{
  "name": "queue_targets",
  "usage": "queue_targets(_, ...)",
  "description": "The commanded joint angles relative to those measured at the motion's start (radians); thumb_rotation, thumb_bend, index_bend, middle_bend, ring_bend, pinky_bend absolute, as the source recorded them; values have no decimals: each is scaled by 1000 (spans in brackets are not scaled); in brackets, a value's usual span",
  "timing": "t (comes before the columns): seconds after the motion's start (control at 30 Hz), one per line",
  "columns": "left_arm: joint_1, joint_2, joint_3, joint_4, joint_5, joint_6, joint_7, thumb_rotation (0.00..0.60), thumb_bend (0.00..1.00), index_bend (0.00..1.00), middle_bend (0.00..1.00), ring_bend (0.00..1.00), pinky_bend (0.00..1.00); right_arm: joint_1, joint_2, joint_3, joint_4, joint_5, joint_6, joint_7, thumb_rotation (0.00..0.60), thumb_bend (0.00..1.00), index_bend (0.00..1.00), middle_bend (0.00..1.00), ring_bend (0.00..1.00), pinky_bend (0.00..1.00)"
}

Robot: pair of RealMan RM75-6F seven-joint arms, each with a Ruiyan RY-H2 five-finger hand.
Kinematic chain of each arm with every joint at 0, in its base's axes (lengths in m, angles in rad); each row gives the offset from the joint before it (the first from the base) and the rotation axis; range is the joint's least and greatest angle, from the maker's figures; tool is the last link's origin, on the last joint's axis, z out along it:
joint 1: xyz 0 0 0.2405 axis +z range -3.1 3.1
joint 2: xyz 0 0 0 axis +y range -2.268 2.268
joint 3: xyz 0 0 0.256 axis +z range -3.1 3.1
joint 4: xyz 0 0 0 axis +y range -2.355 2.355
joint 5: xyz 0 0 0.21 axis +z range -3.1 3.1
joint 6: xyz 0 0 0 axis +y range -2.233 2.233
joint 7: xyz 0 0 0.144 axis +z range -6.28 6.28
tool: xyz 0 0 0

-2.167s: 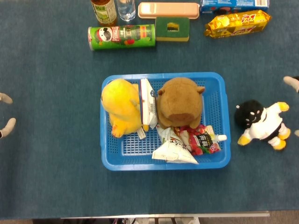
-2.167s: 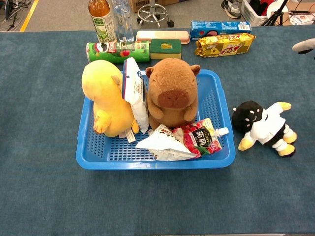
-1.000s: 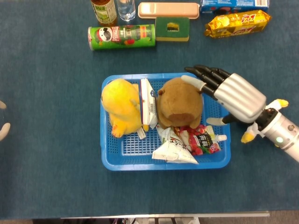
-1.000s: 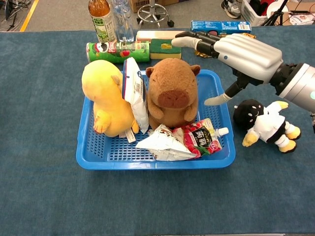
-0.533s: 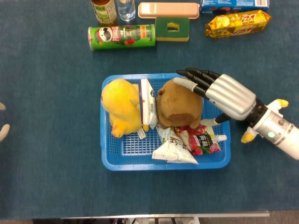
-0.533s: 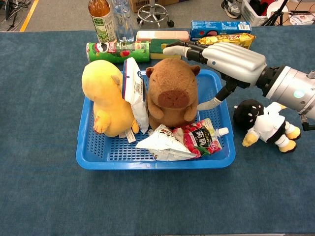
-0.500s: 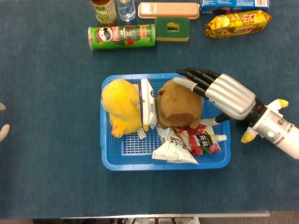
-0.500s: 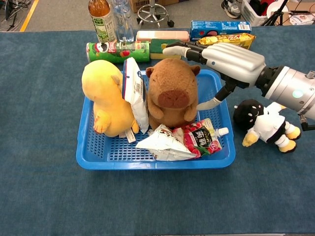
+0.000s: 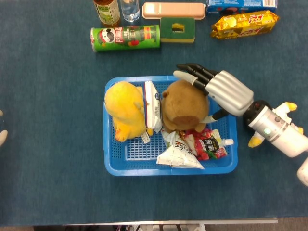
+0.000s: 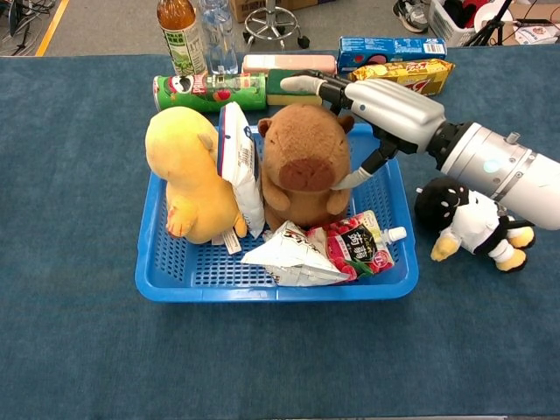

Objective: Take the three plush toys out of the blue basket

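Note:
The blue basket [image 9: 109, 166] [image 10: 157, 284] holds a yellow plush [image 9: 124, 109] [image 10: 187, 171] on its left and a brown capybara plush [image 9: 185, 107] [image 10: 306, 163] in its middle. My right hand [image 9: 222, 89] [image 10: 390, 105] reaches in from the right, fingers spread behind the capybara's head and thumb against its side, not closed around it. A black and white plush [image 10: 469, 220] lies on the table right of the basket, mostly hidden under my forearm in the head view. Only a sliver of my left hand [image 9: 2, 136] shows at the left edge.
Inside the basket are a white packet [image 9: 153, 107] between the two plushes and snack pouches [image 9: 209, 145] at the front. Along the far side stand a green crisps can [image 9: 125, 38], bottles [image 9: 107, 10], a sponge [image 9: 177, 29] and a yellow biscuit pack [image 9: 244, 22].
My right hand came in from the right edge and moved left over the basket until its fingers wrap behind the capybara's head. The left hand slid further off the left edge.

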Motion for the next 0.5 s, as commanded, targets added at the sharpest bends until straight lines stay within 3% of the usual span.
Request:
queue_targets(0.03,1,0,0,2,0,0,-2,600,250,410,139,292,521,-1,-39,-2,54,-10,44,54,600,0,113,148,179,477)
queue_targets(0.27,0,-1,-1,3,2,-2,-3,600,250,413,139,292,521,-7,-69,-6,105,-12,93,111,600,0,349,368,382,639)
queue_targets(0.5,-3,-4,-3,2,2,-8,0,600,250,414,139,292,521,-21,-77,1,118,-1,148,149,600,0,440,463,478,666)
